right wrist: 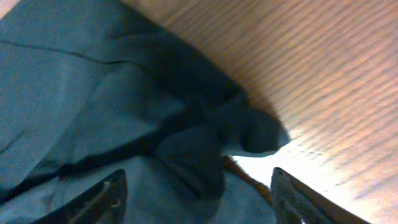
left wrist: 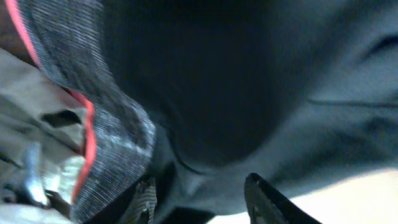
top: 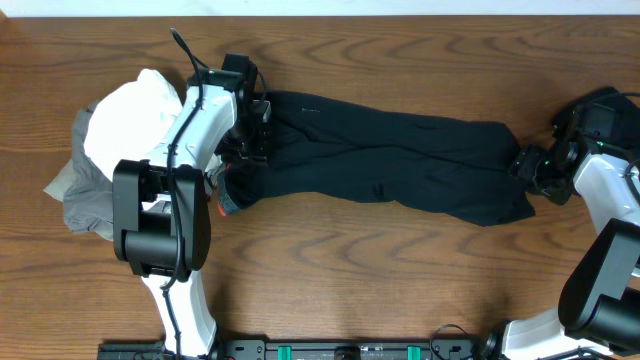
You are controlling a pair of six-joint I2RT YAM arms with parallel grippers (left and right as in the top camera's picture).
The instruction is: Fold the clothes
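Overhead: black trousers (top: 400, 165) lie stretched lengthwise on the table (top: 400, 290), left gripper (top: 250, 140) at the grey waistband (top: 228, 197), right gripper (top: 525, 165) at the leg ends (top: 500, 195); left wrist: jaws partly apart over fabric, nothing pinched; right wrist: jaws wide, hem between, ungripped.

No text, label, brand, number or sign can be read in any of the 3 views. Only a tiny pale mark (top: 378, 190) is seen on the black trousers (top: 420, 150) from overhead, and it is too small to be made out.
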